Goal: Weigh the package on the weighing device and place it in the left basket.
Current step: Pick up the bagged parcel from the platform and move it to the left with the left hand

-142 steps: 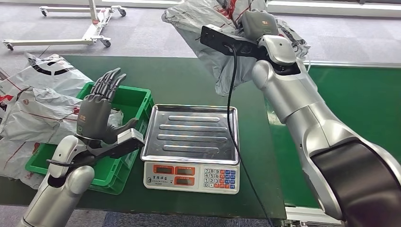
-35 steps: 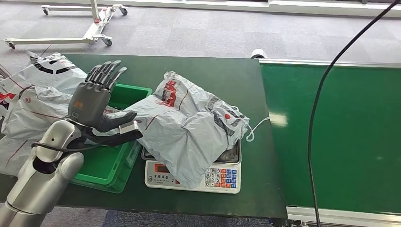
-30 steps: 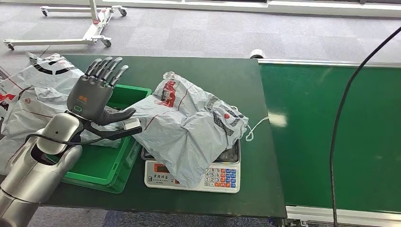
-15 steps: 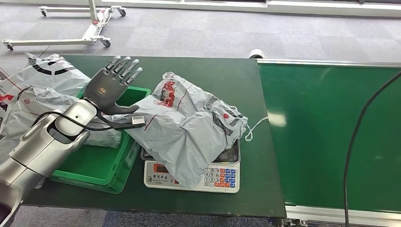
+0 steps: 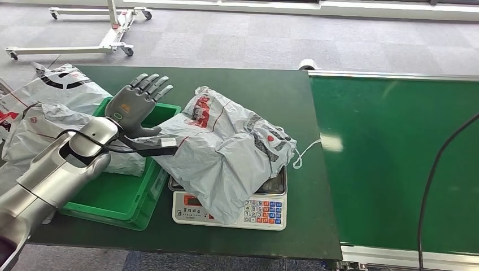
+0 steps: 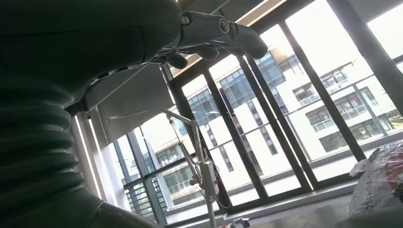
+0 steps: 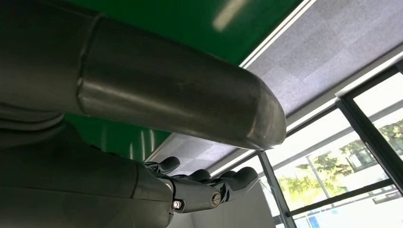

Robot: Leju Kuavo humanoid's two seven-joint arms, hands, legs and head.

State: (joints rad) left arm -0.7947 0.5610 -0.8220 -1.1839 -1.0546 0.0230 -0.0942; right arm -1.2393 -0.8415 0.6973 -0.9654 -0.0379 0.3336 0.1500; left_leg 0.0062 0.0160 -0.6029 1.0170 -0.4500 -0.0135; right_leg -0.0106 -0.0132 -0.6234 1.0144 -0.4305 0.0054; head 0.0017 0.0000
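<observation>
Package (image 5: 226, 152), a crumpled grey mailer bag with red and black print, lies on the weighing device (image 5: 229, 208) in the middle of the dark green table (image 5: 248, 90), draped so that it covers nearly all of the steel pan and hangs over the near-left part of the keypad panel. Its left edge spills past the scale toward the left basket (image 5: 121, 200), a green crate standing just beside the scale on the left. The left hand (image 5: 137, 104) hovers above the far-right corner of that basket, palm turned down, fingers spread and straight and holding nothing; its thumb reaches out to the right, right at the package's left edge, though whether it actually touches the bag cannot be told. In the left wrist view the same hand (image 6: 209, 28) shows extended fingers against bright windows, with a corner of the package (image 6: 380, 185) in sight. The right hand (image 7: 199, 187) appears in the right wrist view with fingers stretched out loosely and nothing in them, beside a green surface. More grey mailer bags (image 5: 45, 113) are heaped at the table's left end, just left of the basket. A green conveyor belt (image 5: 395, 158) runs along the right side of the table.
</observation>
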